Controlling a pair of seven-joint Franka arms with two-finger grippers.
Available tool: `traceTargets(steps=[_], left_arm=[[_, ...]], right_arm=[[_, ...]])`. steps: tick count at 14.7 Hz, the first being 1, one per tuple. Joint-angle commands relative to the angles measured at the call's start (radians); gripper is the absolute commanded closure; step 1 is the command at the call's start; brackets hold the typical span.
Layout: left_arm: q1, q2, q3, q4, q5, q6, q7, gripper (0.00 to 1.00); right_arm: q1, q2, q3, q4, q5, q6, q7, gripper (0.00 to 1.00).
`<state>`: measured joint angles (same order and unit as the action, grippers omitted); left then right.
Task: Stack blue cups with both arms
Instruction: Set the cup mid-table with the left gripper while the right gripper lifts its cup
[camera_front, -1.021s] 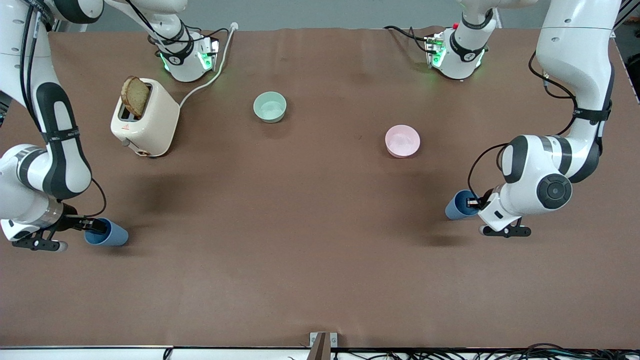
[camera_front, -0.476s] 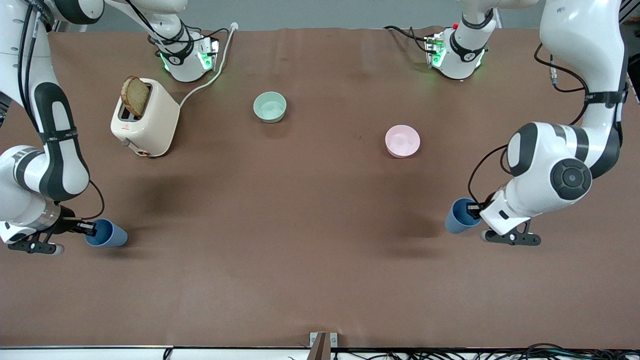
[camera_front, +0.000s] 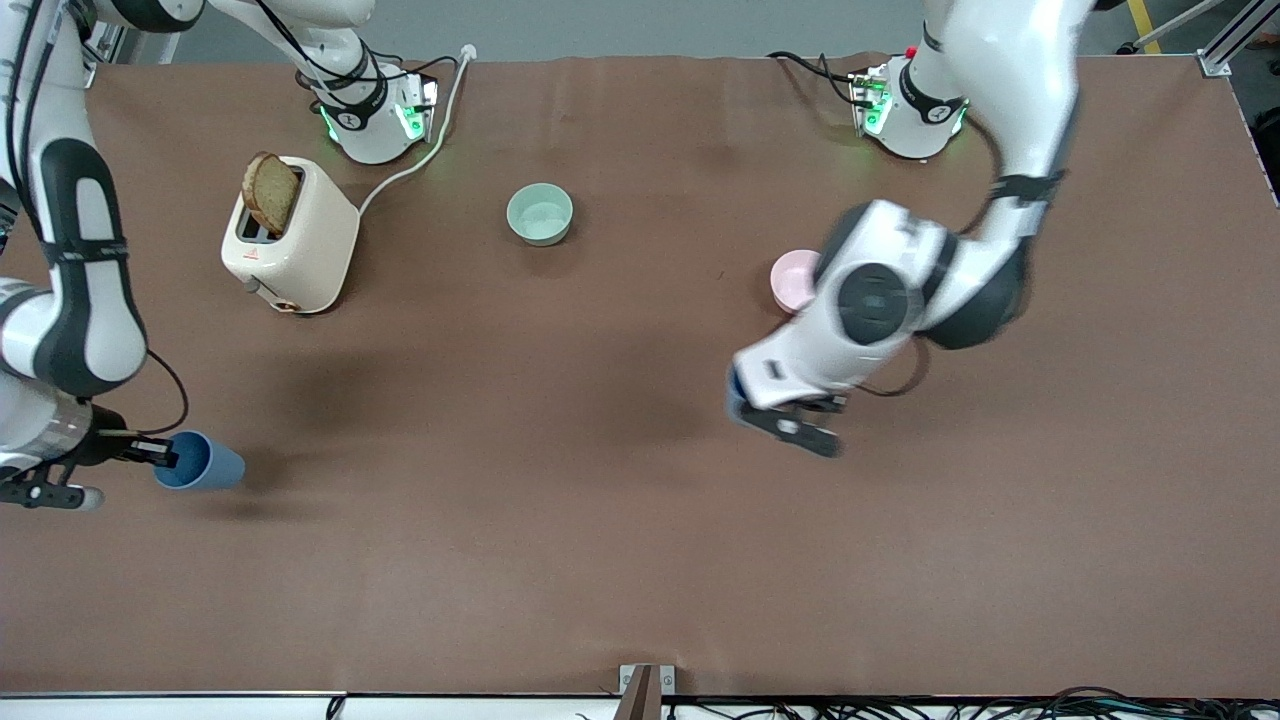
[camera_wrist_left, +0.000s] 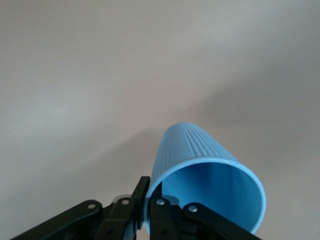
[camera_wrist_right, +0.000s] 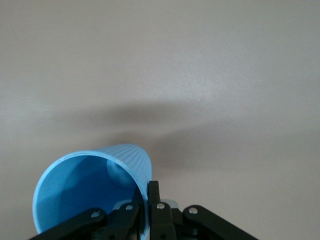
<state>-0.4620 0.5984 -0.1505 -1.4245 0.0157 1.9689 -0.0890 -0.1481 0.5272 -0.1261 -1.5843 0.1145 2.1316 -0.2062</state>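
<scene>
The brown table (camera_front: 560, 520) carries a cream toaster (camera_front: 290, 240) with a slice of bread (camera_front: 270, 192) standing in its slot, at about ten o'clock from the table's centre in the front view. A pale green bowl (camera_front: 540, 213) sits at roughly twelve o'clock. A pink bowl (camera_front: 790, 280) lies at about two o'clock, partly covered by the left arm (camera_front: 900, 290), which reaches in over the middle of the table.

The left gripper (camera_front: 745, 395) hangs over the table's middle, at about seven o'clock from the pink bowl. Its jaws pinch the rim of one blue cup (camera_wrist_left: 205, 185), one finger inside the mouth and one outside, the cup tilted with its base pointing away.

The right gripper (camera_front: 160, 455) is over the right arm's end of the table, at about six o'clock from the toaster. Its jaws pinch the wall of the other blue cup (camera_front: 200, 462) at the rim in the same way, and the cup is held tilted.
</scene>
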Motion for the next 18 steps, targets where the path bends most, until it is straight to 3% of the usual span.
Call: traceTargets(steps=[1,8,14,15,17,18], left_arm=[[-0.07,0.124,0.005,0.142,0.003,-0.007,0.012,1.0],[-0.139,0.17,-0.007,0.15,0.001,0.177,0.092,0.99],[-0.175,0.235,-0.006,0.144,0.003,0.189,0.095,0.95],[-0.175,0.235,-0.006,0.144,0.003,0.189,0.092,0.84],[-0.181,0.219,-0.006,0.144,0.006,0.183,0.087,0.03],[-0.181,0.195,-0.006,0.144,0.007,0.173,0.086,0.0]], right_arm=[[0.001,-0.104,0.003,0.016,-0.004,-0.131,-0.006,0.99],[0.048,-0.332,0.005,0.046,-0.082,-0.424,-0.006,0.98],[0.062,-0.476,0.008,0.038,-0.085,-0.574,0.002,0.97],[0.064,-0.493,0.008,0.038,-0.085,-0.596,0.002,0.97],[0.064,-0.519,0.008,0.038,-0.085,-0.634,0.002,0.97],[0.064,-0.526,0.008,0.04,-0.085,-0.644,0.001,0.97]])
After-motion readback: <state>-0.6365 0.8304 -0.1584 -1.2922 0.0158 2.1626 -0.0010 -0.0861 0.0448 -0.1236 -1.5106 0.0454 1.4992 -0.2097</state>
